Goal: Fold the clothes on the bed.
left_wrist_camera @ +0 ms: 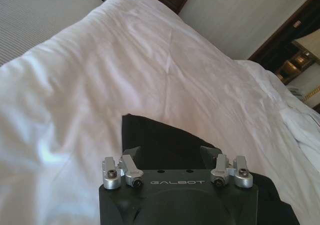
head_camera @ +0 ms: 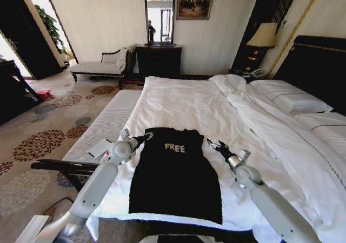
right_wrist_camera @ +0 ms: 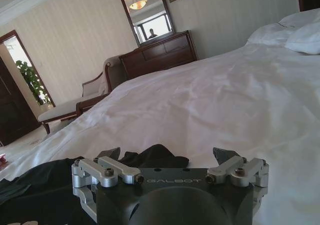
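The clothes, a black T-shirt (head_camera: 173,173) with white "FREE" lettering, lie flat near the foot of the bed (head_camera: 189,100), collar toward the far wall and sides tucked in to a narrow shape. My left gripper (head_camera: 147,136) is open at the shirt's left shoulder corner. In the left wrist view the open left gripper (left_wrist_camera: 170,152) hovers over the black fabric (left_wrist_camera: 160,137). My right gripper (head_camera: 212,143) is open just beside the right shoulder corner. In the right wrist view the right gripper (right_wrist_camera: 167,154) has a bunched edge of the shirt (right_wrist_camera: 155,157) lying beyond its fingers.
A striped bench (head_camera: 108,121) with a flat white item (head_camera: 99,147) runs along the bed's left side. The rumpled duvet (head_camera: 259,119) and pillows (head_camera: 292,100) lie to the right. A pale chaise (head_camera: 100,67) and a dark dresser (head_camera: 158,59) stand against the far wall.
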Tool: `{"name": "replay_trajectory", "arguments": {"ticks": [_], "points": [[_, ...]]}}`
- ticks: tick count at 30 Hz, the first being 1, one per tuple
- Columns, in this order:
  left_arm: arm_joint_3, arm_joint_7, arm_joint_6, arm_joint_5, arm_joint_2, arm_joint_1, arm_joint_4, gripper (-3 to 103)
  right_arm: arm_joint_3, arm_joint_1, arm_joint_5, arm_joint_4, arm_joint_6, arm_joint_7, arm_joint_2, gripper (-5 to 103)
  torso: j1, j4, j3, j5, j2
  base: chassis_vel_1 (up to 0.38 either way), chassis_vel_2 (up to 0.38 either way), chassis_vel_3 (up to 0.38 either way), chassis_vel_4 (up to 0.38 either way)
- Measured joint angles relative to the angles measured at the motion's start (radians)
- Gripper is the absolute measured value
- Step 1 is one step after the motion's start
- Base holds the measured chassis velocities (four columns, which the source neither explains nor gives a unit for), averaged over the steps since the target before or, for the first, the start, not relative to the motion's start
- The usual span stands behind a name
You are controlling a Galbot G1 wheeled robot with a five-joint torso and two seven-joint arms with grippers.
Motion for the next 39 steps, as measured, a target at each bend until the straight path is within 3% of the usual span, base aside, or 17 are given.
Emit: {"name": "replay_trajectory", "arguments": {"ticks": [2,4,8,9,13,18,29,39], "points": [[-0.005,0.0,0.0,0.0,0.0,-0.009,0.019,72,0.0,0.002,0.001,0.003,0.0,0.002,0.0,100,0.0,0.0001,0.0,-0.0001,0.0,0.0,0.0,0.0,0.0],[-0.018,0.017,0.002,-0.002,-0.009,-0.05,0.097,88,-0.005,0.009,0.002,0.006,0.0,0.005,-0.001,100,0.0,0.0001,0.0,0.0,0.0,0.0,0.0,0.0,0.0],[-0.017,0.08,0.013,0.015,-0.053,-0.123,0.273,99,-0.019,0.024,0.002,-0.006,0.0,0.006,-0.003,100,0.0,-0.0002,0.0,0.0003,0.0,0.0,0.0,0.0,0.0],[-0.017,0.08,0.013,0.015,-0.053,-0.123,0.273,99,-0.019,0.024,0.002,-0.006,0.0,0.006,-0.003,100,0.0,-0.0002,0.0,0.0003,0.0,0.0,0.0,0.0,0.0],[0.013,0.159,0.006,0.087,-0.108,-0.195,0.464,100,-0.042,0.053,0.003,-0.035,0.0,0.005,-0.003,100,0.0,0.0001,0.0,0.0001,0.0,0.0,0.0,0.0,0.0],[0.028,0.219,-0.019,0.123,-0.162,-0.25,0.576,100,-0.062,0.076,0.007,-0.053,0.0,0.003,0.0,100,0.0,-0.0003,0.0,0.0003,0.0,0.0,0.0,0.0,0.0],[0.037,0.282,-0.082,0.157,-0.211,-0.302,0.662,102,-0.084,0.097,0.013,-0.081,0.001,0.0,-0.002,100,0.0,0.0,0.0,0.0002,0.0,0.0,0.0,0.0,0.0],[0.043,0.291,-0.078,0.17,-0.244,-0.321,0.692,68,-0.079,0.09,0.012,-0.073,0.001,0.003,0.0,100,0.0,-0.0001,0.0,0.0002,0.0,0.0,0.0,0.0,0.0]]}}
